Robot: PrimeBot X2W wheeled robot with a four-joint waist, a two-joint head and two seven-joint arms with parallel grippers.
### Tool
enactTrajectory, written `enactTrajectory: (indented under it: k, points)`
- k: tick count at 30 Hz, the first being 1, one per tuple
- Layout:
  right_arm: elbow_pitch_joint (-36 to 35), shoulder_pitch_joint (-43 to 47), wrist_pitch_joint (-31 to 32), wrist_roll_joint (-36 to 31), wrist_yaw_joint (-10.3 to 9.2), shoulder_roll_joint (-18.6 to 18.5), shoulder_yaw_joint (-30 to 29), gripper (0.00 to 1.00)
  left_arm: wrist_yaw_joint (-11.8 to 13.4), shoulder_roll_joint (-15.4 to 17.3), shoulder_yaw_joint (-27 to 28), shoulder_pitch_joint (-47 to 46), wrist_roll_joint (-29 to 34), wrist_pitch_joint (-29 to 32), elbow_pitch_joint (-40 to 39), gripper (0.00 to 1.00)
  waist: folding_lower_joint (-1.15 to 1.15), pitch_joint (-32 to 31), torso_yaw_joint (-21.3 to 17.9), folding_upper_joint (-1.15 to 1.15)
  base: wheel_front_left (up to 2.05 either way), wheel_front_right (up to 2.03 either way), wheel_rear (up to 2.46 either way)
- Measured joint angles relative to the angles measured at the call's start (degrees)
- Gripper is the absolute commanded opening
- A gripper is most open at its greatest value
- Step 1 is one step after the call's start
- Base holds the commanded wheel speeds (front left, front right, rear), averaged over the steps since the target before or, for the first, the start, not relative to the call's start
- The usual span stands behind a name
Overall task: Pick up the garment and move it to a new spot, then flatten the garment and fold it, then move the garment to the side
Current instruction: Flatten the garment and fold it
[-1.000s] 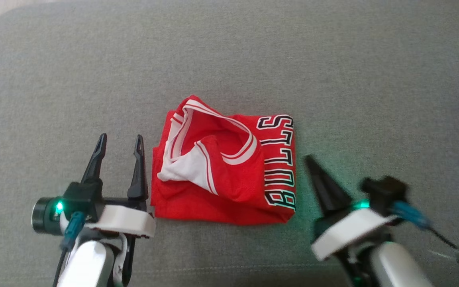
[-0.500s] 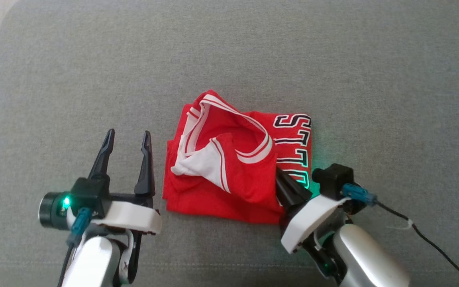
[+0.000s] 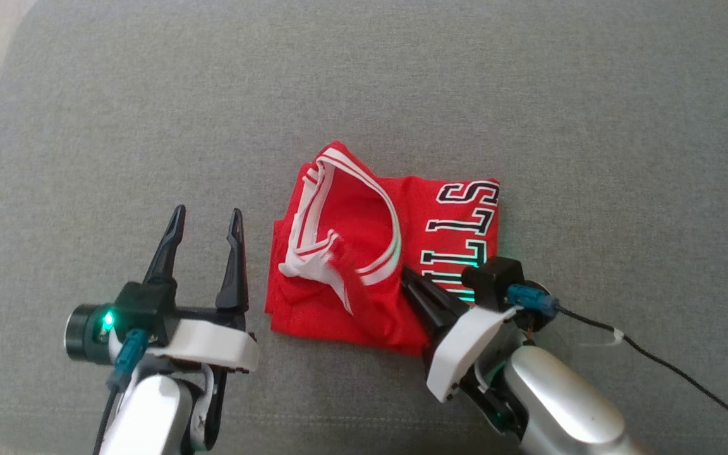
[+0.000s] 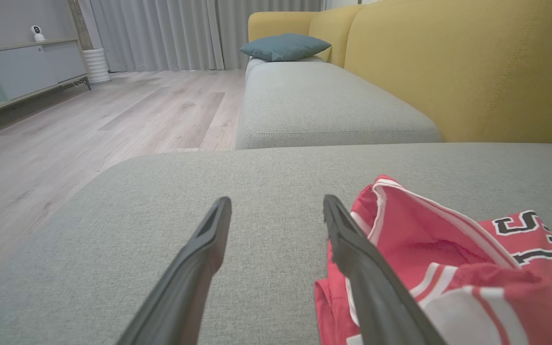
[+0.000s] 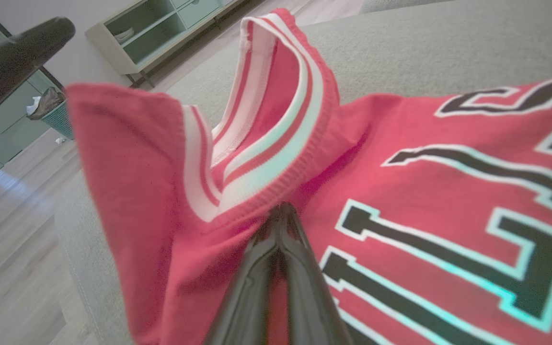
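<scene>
Jersey [image 3: 459, 215] is seen roughly folded on the cushion [image 3: 149, 126]. Its loose flap is touched by the right gripper [image 5: 281, 213], fingers pressed together. The left gripper [image 3: 207, 212] is held spread. Tidying and the sideways move are judged outstanding.

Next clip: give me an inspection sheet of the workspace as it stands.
Surface: grey sofa cushion.
Job's things: red Bulls jersey, folded, collar flap raised.
Clutter: nothing seen.
Claws: left claw open, beside the jersey, apart from it; right claw shut, tips under the collar flap.
Cables: black cable trailing from the right wrist across the cushion.
Surroundings: wood floor, yellow sofa back, teal pillow, grey curtains.
</scene>
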Motion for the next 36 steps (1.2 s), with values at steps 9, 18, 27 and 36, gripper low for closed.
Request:
enactTrajectory:
  k: [9, 18, 27, 36]
  points:
    - [4.6, -4.4, -0.3, 1.1, 0.00, 0.0, 3.9, 0.00, -0.1, -0.3, 0.0, 0.0, 0.0, 0.0, 0.0, 1.00, 0.00, 0.3, 1.0, 0.00, 0.00, 0.00, 0.00]
    - [6.7, -6.1, -1.5, 3.3, 0.00, 0.1, 8.1, 0.00, -0.5, -1.0, 0.3, 0.0, 0.0, 0.0, -0.1, 1.00, 0.00, 0.4, 1.7, 0.00, 0.00, 0.00, 0.00]
    - [-3.6, -4.9, -9.0, -0.4, 0.00, -0.5, -4.9, 1.00, -0.4, -1.1, 1.7, 0.5, 0.1, 0.0, -0.1, 1.00, 0.00, -1.8, -0.2, 0.00, 0.00, 0.00, 0.00]
    - [-19.5, 9.9, -5.5, -10.3, 0.00, -1.6, -27.4, 1.00, 0.5, 0.3, 2.7, 2.5, 0.7, -0.2, -0.4, 1.00, 0.00, -4.9, -3.3, 0.00, 0.00, 0.00, 0.00]
